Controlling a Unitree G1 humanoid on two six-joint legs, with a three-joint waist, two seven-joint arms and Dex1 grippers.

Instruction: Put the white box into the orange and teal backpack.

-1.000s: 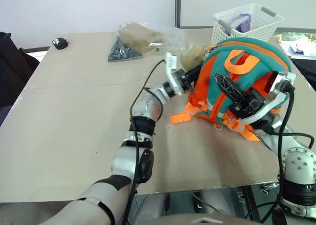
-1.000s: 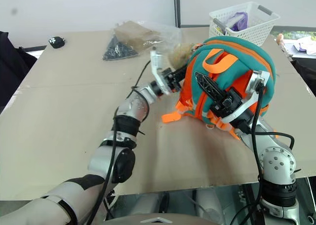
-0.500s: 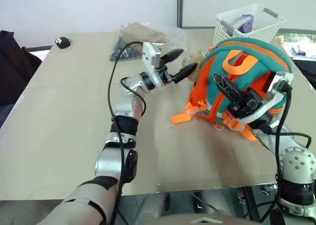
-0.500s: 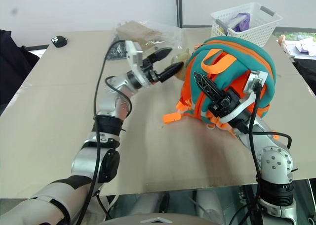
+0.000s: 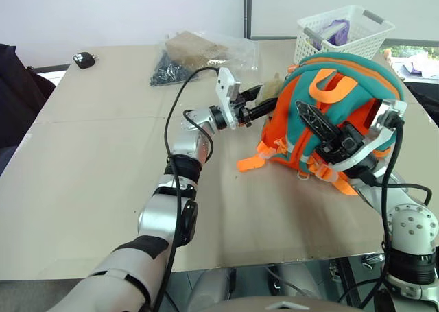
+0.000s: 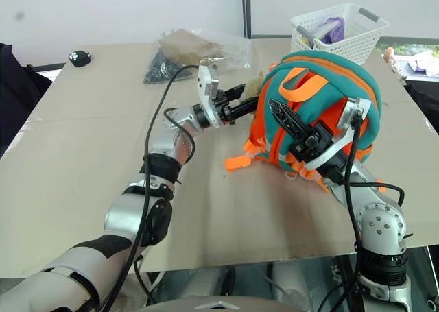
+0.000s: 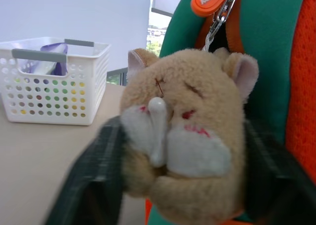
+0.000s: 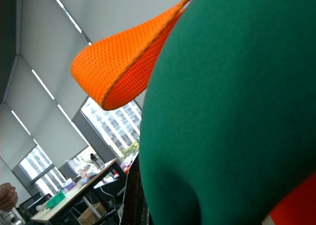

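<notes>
One backpack (image 5: 343, 113) at the table's (image 5: 89, 161) right edge, touched by the closed right gripper (image 5: 322, 130), one plush toy (image 7: 185, 136) straddled by the parted left gripper (image 5: 264, 105), one basket (image 5: 343, 31), one bag (image 5: 195, 55) at the far edge.

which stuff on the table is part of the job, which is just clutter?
Job:
- orange and teal backpack, with its plush toy
- left end effector, at the plush toy
- right end effector, against the backpack

Clutter:
- white basket with a purple item
- clear bag of dark items
- small black object at the far corner
</notes>
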